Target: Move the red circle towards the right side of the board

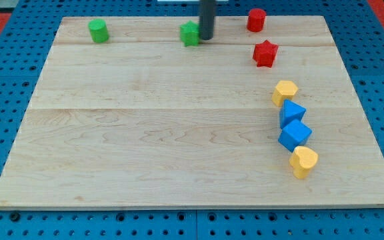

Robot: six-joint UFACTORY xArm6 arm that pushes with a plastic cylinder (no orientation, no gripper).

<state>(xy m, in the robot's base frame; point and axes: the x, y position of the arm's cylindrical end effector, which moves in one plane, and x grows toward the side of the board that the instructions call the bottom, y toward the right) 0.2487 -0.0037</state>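
The red circle (256, 19), a short red cylinder, stands near the view's top edge, right of centre. A red star block (265, 53) lies just below it. My tip (206, 38) is the lower end of the dark rod coming down from the view's top. It rests against the right side of a green star-like block (191, 33). The tip is well to the left of the red circle, with a gap of bare board between them.
A green cylinder (99, 31) stands at the top left. At the right, a yellow block (285, 92), a blue triangle, a blue cube and a yellow heart (303, 162) form a touching column. The wooden board (145, 133) lies on a blue pegboard.
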